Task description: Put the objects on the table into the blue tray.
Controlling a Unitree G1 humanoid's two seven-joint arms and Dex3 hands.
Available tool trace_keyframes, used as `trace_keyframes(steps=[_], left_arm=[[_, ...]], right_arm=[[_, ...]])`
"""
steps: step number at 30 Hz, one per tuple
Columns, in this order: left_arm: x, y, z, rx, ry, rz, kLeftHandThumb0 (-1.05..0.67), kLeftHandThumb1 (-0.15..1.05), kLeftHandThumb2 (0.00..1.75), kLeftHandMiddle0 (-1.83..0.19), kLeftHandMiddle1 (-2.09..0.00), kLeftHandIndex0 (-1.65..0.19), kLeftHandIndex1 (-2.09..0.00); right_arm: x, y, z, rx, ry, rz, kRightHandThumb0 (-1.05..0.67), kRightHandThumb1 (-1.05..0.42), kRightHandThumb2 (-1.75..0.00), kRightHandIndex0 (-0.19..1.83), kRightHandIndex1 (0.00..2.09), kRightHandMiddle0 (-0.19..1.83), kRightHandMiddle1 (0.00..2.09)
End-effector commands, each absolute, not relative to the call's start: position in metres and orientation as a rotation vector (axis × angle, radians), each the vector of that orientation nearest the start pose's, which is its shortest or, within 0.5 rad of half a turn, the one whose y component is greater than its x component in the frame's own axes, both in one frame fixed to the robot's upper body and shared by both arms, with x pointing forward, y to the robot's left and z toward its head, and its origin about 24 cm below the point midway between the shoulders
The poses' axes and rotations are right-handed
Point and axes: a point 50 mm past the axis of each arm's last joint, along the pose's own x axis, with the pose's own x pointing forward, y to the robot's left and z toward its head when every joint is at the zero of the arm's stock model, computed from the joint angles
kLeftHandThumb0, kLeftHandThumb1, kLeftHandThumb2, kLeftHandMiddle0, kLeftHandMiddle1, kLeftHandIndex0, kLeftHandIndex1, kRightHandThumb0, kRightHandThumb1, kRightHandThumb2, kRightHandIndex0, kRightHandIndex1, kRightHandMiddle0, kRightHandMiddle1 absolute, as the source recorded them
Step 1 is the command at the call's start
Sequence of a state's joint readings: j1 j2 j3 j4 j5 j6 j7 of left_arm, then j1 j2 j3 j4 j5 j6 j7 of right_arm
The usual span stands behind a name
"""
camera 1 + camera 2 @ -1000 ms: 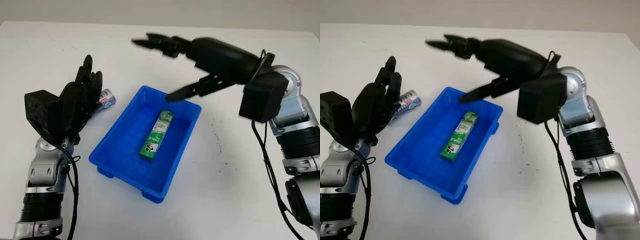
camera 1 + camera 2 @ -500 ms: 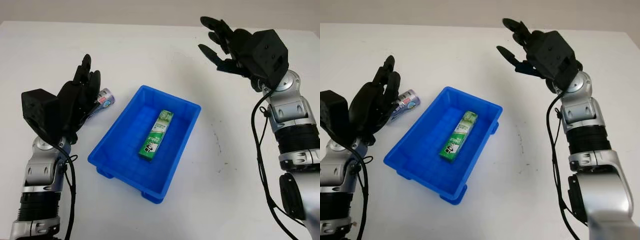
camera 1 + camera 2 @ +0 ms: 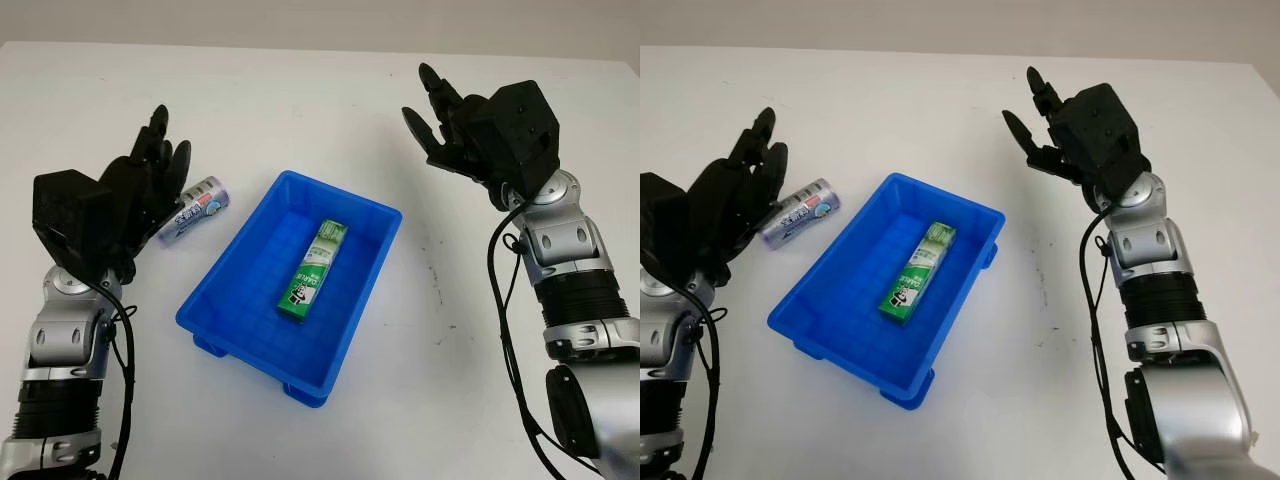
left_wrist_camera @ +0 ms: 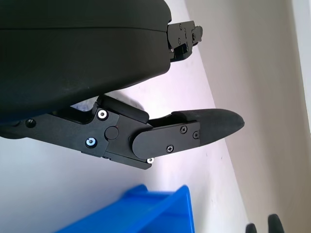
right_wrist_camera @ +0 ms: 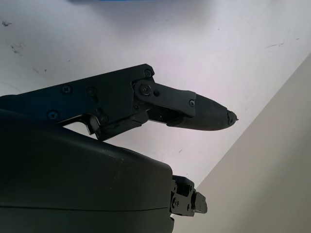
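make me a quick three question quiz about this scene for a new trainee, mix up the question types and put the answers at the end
1. True or false: the green carton lies inside the blue tray.
2. Multiple choice: where is the silver can?
A. in the tray
B. on the table beside the tray, next to the left hand
C. held in the right hand
3. Fill in: judged by how things lie now, the object yet to go into the tray is the ____.

Key
1. True.
2. B. The can lies on its side on the white table, outside the tray; the left hand is open beside it, and the right hand is open, raised beyond the tray's far right corner.
3. Silver can.
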State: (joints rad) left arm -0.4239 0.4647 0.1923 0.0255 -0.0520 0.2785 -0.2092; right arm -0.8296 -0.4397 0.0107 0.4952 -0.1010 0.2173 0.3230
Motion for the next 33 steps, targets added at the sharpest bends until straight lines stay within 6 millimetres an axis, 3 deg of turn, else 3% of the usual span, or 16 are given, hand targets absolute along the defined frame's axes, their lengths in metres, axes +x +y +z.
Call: trace_keyframes(steps=[1, 7, 9, 11, 12, 16, 18, 19, 20, 21, 22, 24, 27, 28, 29, 33], left_arm=[[0.317, 0.255, 0.194, 0.438, -0.189, 0.034, -0.71, 1.05, 0.49, 0.07, -0.07, 0.07, -0.09], [0.325, 0.27, 0.221, 0.708, -0.109, 0.114, -0.75, 1.05, 0.37, -0.05, -0.1, 0.06, -0.08], [0.33, 0.271, 0.224, 0.725, -0.077, 0.115, -0.75, 1.05, 0.27, -0.19, -1.56, 0.06, -0.06], [0.336, 0.271, 0.226, 0.766, -0.046, 0.107, -0.76, 1.05, 0.22, -0.36, -1.95, 0.06, -0.06], [0.339, 0.272, 0.227, 0.793, -0.033, 0.101, -0.78, 1.05, 0.19, -0.52, -2.04, 0.06, -0.06], [0.345, 0.271, 0.227, 0.934, 0.088, 0.061, -0.8, 1.05, 0.11, -0.77, -2.09, 0.08, -0.05], [0.347, 0.269, 0.227, 1.007, 0.141, 0.051, -0.81, 1.05, 0.08, -0.75, -2.09, 0.09, -0.05], [0.348, 0.269, 0.227, 1.042, 0.158, 0.048, -0.83, 1.04, 0.07, -0.47, -2.09, 0.07, -0.06], [0.348, 0.267, 0.228, 1.1, 0.167, 0.027, -0.84, 1.04, 0.06, -0.37, -2.09, 0.06, -0.06], [0.349, 0.266, 0.227, 1.155, 0.178, 0.002, -0.83, 1.04, 0.06, -0.16, -1.39, 0.05, -0.06], [0.35, 0.264, 0.226, 1.2, 0.186, -0.024, -0.82, 1.04, 0.06, -0.16, -0.69, -0.01, -0.08], [0.353, 0.261, 0.224, 1.269, 0.217, -0.059, -0.8, 1.04, 0.05, -0.21, -0.27, -0.12, -0.11], [0.357, 0.258, 0.219, 1.357, 0.257, -0.093, -0.82, 1.03, 0.05, -0.29, -0.16, -0.15, -0.11], [0.358, 0.257, 0.218, 1.377, 0.267, -0.101, -0.84, 1.02, 0.05, -0.3, -0.26, -0.11, -0.08], [0.358, 0.256, 0.216, 1.392, 0.281, -0.108, -0.85, 1.02, 0.05, -0.18, -0.58, -0.08, -0.07], [0.36, 0.251, 0.21, 1.561, 0.34, -0.166, -0.91, 1.04, 0.1, 0.15, -0.08, 0.16, -0.01]], right_arm=[[0.383, -0.202, 0.189, -0.488, -0.061, 0.182, -0.64, -1.05, -0.65, -0.19, 0.0, -0.19, 0.0], [0.382, -0.201, 0.184, -0.34, -0.064, 0.187, -0.68, -1.05, -0.67, -0.19, 0.0, -0.19, 0.0], [0.381, -0.2, 0.182, -0.313, -0.073, 0.195, -0.7, -1.05, -0.68, -0.19, 0.0, -0.19, 0.0], [0.381, -0.199, 0.181, -0.299, -0.079, 0.202, -0.71, -1.05, -0.7, -0.19, 0.0, -0.19, 0.0], [0.381, -0.199, 0.181, -0.295, -0.081, 0.203, -0.71, -1.05, -0.7, -0.19, 0.0, -0.19, 0.0], [0.381, -0.197, 0.179, -0.276, -0.086, 0.204, -0.7, -1.05, -0.7, -0.19, 0.0, -0.19, 0.0], [0.381, -0.197, 0.179, -0.279, -0.086, 0.204, -0.69, -1.05, -0.7, -0.19, 0.0, -0.19, 0.0], [0.38, -0.197, 0.179, -0.281, -0.085, 0.203, -0.69, -1.05, -0.71, -0.19, 0.0, -0.19, 0.0], [0.38, -0.197, 0.18, -0.279, -0.084, 0.204, -0.68, -1.05, -0.71, -0.19, 0.0, -0.19, 0.0], [0.38, -0.197, 0.181, -0.28, -0.082, 0.205, -0.68, -1.05, -0.71, -0.19, 0.0, -0.19, 0.0], [0.38, -0.197, 0.181, -0.28, -0.08, 0.206, -0.68, -1.05, -0.72, -0.19, 0.0, -0.19, 0.0], [0.38, -0.197, 0.182, -0.28, -0.082, 0.209, -0.68, -1.05, -0.72, -0.19, 0.0, -0.19, 0.0], [0.381, -0.198, 0.183, -0.284, -0.082, 0.205, -0.69, -1.05, -0.7, -0.19, 0.0, -0.19, 0.0], [0.381, -0.198, 0.183, -0.285, -0.082, 0.203, -0.69, -1.05, -0.7, -0.19, 0.0, -0.19, 0.0], [0.381, -0.199, 0.183, -0.287, -0.083, 0.202, -0.69, -1.05, -0.7, -0.19, 0.0, -0.19, 0.0], [0.38, -0.2, 0.184, -0.297, -0.085, 0.205, -0.68, -1.05, -0.69, -0.19, 0.0, -0.19, 0.0]])
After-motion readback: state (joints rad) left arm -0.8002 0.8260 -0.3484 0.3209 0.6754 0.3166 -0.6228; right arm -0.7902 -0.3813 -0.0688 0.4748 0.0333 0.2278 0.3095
